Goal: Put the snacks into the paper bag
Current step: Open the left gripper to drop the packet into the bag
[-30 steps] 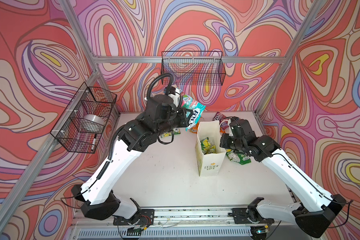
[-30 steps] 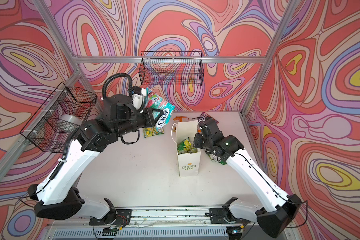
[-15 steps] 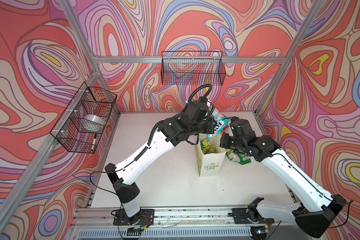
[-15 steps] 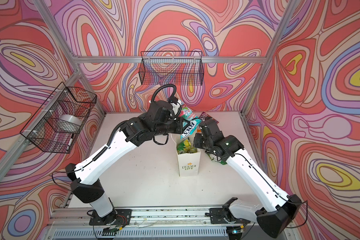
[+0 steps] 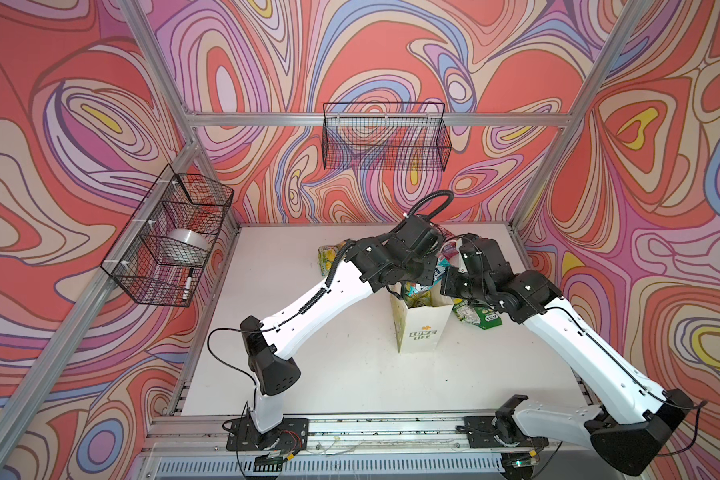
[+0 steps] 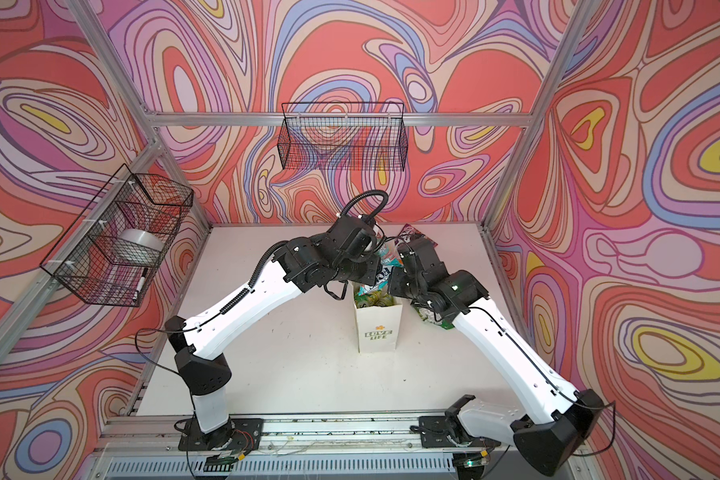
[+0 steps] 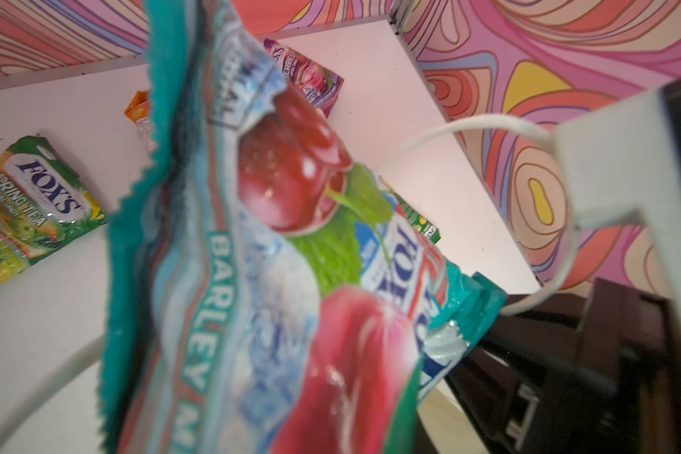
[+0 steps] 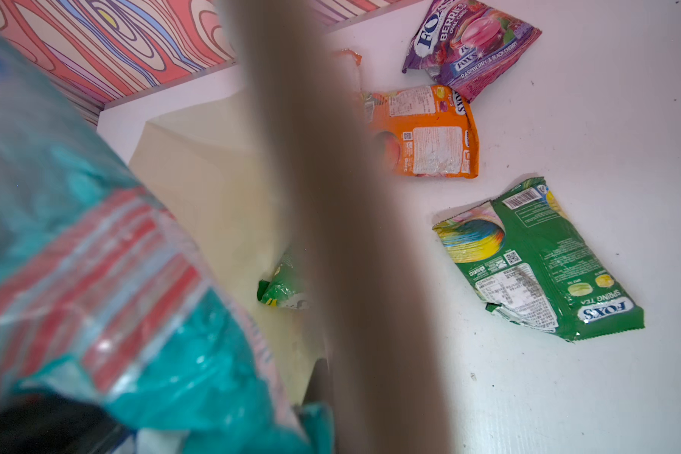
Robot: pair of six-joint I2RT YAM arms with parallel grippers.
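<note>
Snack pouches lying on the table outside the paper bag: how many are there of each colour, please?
Green Spring Tea pouches: 2
Orange pouch: 1
Purple Berries pouch: 1
Total: 4 in plain sight; more may be hidden.

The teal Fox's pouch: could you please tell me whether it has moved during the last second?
Yes. In the top views the teal Fox's pouch has moved right and down, from up left of the paper bag to its open mouth.
</note>
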